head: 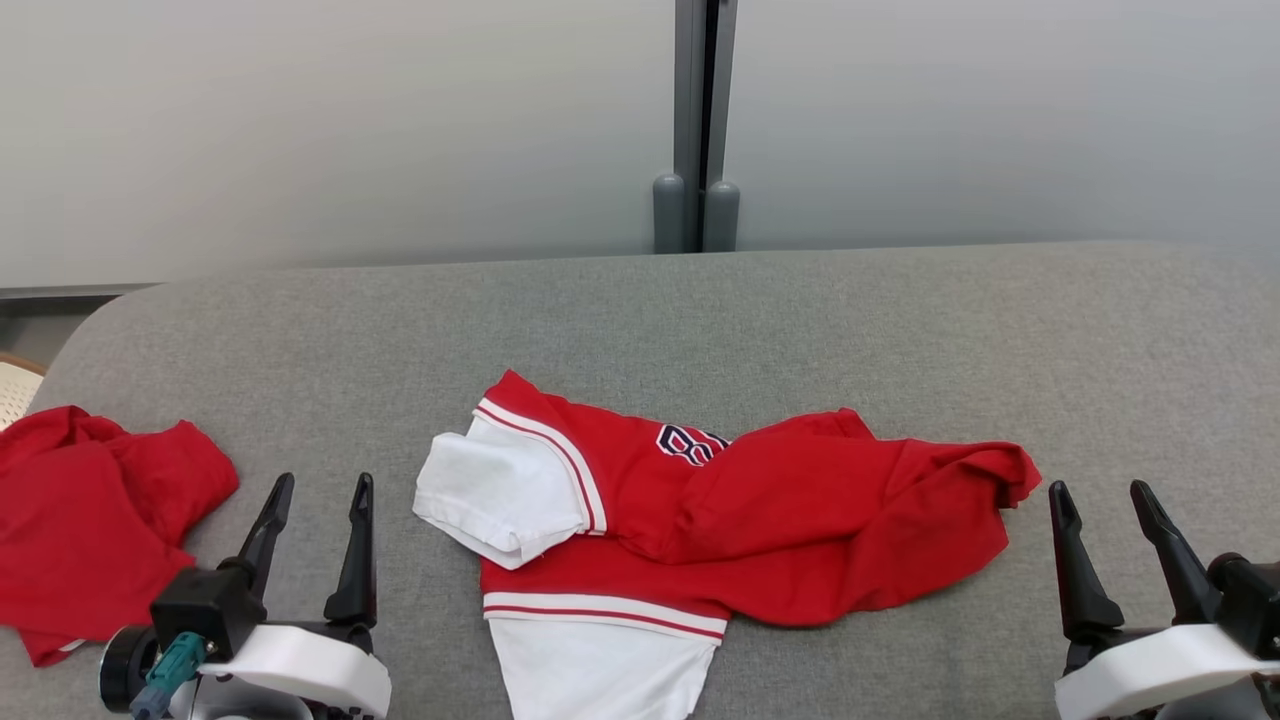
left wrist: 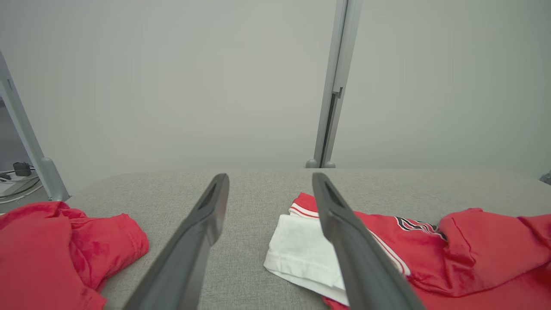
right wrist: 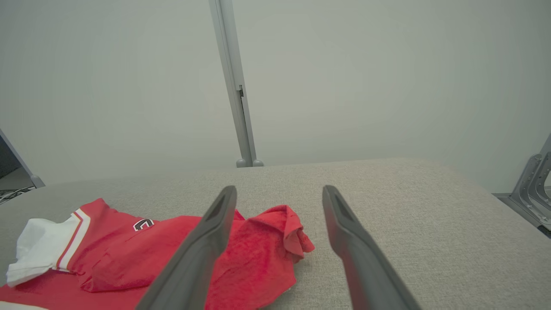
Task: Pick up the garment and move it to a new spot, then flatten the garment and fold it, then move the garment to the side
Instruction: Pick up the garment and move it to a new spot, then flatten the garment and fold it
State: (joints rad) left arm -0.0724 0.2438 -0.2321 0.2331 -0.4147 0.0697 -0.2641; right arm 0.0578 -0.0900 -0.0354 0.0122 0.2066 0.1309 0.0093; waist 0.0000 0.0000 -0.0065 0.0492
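Garment: A red and white garment (head: 800, 520) is being shown lying crumpled on the grey bench (head: 700, 320), at 6 o'clock in the head view, close to the robot's edge.
Left pincer: The left pincer (head: 322, 482) is being held wide, with nothing between its fingers. It is at 8 o'clock from the garment and apart from it.
Right pincer: The right pincer (head: 1099, 488) is being held wide too, with nothing in it. It is at 4 o'clock from the garment, just beside its red end.
Done: No step is being judged as done. The garment is not being lifted, and it is not flat or folded.
Left to do: Picking up, moving, flattening, folding and moving aside are all being judged as waiting.
Cloth: The garment is being judged as soft, thin and floppy, with many wrinkles.
Shape: A white sleeve (head: 490, 495) is being seen doubled over at 9 o'clock of the garment. The red part is bunched in a long lump toward 3 o'clock. A striped band (head: 600, 612) is lying at 6 o'clock. A dark number print (head: 690, 445) is being half hidden by a fold.
Bench top: It is being shown covered in grey woven fabric, rough-looking, with round corners.
Other thing: A heaped red cloth (head: 90, 520) is lying at 9 o'clock, well apart from the garment.
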